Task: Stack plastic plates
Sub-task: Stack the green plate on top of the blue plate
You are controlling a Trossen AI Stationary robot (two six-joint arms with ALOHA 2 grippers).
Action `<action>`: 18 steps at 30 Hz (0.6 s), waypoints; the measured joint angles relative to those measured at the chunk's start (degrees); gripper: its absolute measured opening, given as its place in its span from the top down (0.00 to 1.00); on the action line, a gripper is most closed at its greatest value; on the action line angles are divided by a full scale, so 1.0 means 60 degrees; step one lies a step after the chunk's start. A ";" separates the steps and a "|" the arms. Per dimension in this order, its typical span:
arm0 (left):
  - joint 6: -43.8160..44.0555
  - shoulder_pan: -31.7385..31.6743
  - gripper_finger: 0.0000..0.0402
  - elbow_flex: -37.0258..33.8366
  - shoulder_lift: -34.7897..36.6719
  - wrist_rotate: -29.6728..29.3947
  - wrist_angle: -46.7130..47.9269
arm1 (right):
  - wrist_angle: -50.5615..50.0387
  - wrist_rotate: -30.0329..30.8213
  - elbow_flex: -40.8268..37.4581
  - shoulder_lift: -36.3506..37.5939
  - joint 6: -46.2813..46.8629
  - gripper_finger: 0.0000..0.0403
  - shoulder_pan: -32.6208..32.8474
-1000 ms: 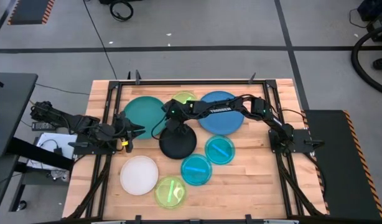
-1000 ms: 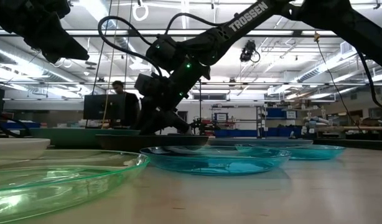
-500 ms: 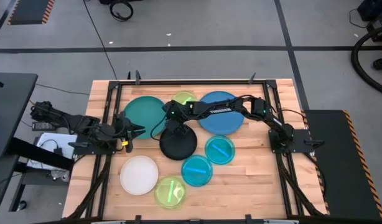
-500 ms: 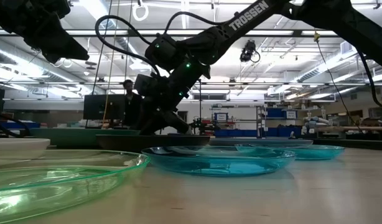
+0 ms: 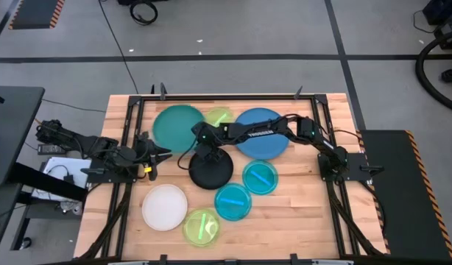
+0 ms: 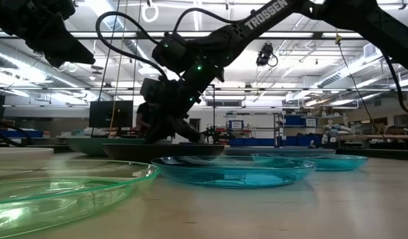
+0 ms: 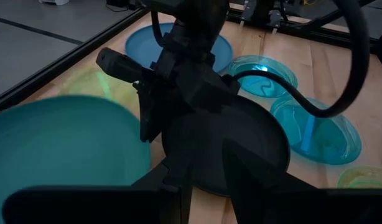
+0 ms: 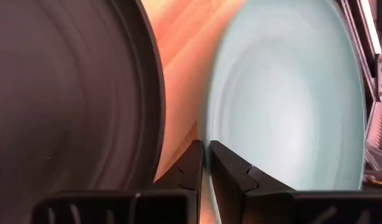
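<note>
So your right claw (image 5: 194,141) has pinched the near rim of the teal plate (image 5: 176,126), fingers nearly closed on it. Compared with a second ago, that plate has slid toward the far edge of the desk (image 5: 299,213) and now sits clear of the black plate (image 5: 210,170), with bare wood between them. Blue plate (image 5: 261,133) is on the black plate's far right side, unmoved. Your left claw (image 5: 158,155) is parked just left of the black plate, fingers apart, holding nothing.

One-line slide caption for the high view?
Right gripper grips the large teal plastic plate beside the black plate; left gripper waits.
</note>
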State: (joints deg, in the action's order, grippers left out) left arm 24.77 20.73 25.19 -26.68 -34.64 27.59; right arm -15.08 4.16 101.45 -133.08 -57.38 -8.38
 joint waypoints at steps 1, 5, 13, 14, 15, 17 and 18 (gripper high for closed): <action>0.0000 0.0000 0.77 0.0000 0.0000 0.0002 0.0000 | -0.0009 0.0033 0.0000 0.0001 0.0000 0.92 0.0021; 0.0000 0.0000 0.77 0.0000 0.0000 0.0000 0.0000 | -0.0058 0.0075 0.0000 0.0001 -0.0008 0.93 0.0111; 0.0000 0.0000 0.77 0.0000 0.0000 -0.0002 0.0000 | -0.0026 0.0155 0.0008 0.0001 -0.0018 0.93 0.0287; 0.0000 0.0000 0.77 0.0000 0.0000 -0.0002 0.0000 | -0.0104 0.0217 0.0067 0.0001 0.0005 0.93 0.0321; 0.0000 0.0000 0.77 0.0000 0.0000 -0.0002 0.0000 | -0.0199 0.0280 0.0146 0.0001 0.0055 0.93 0.0356; 0.0001 0.0000 0.77 0.0000 0.0002 -0.0001 0.0000 | -0.0279 0.0307 0.0301 0.0005 0.0121 0.93 0.0421; 0.0000 0.0000 0.77 0.0000 0.0002 0.0000 -0.0002 | -0.0283 0.0328 0.0348 0.0016 0.0134 0.93 0.0451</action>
State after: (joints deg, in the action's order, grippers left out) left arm 24.77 20.73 25.19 -26.67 -34.64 27.58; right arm -16.77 6.12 103.54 -132.99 -56.58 -5.68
